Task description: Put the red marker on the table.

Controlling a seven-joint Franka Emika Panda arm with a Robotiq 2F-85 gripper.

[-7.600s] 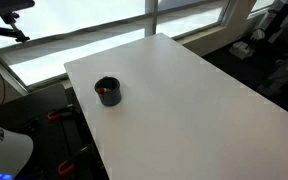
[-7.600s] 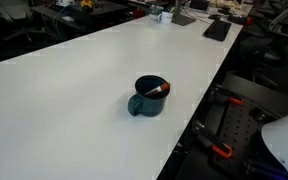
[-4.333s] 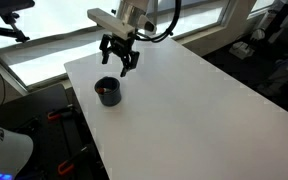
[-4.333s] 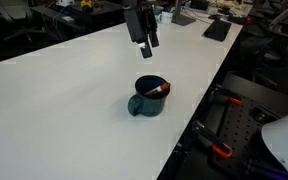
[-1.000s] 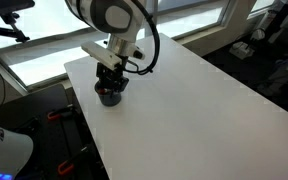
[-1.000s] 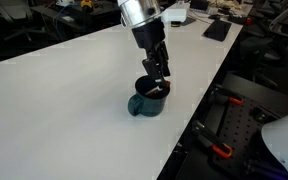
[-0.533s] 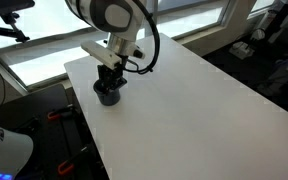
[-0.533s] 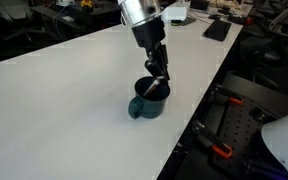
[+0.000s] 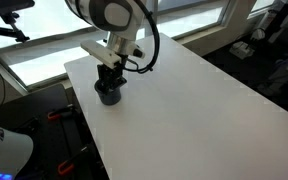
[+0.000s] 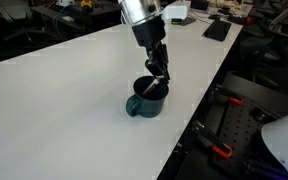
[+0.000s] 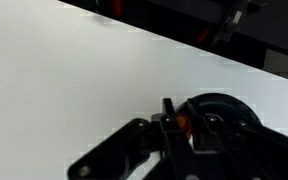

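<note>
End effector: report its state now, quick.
End effector: lowered into the cup, fingers at the marker; it has closed on it.

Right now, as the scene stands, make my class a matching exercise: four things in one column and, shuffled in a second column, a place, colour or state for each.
Column one
1. cup
2. marker
3. gripper
4. table

Column two
A. white, with the cup standing on it
B. pointing down, tips in the cup's mouth
C. red, inside the cup
D. dark, standing near the table's edge

Pairs: 1-D, 2-C, 3-B, 4-A
</note>
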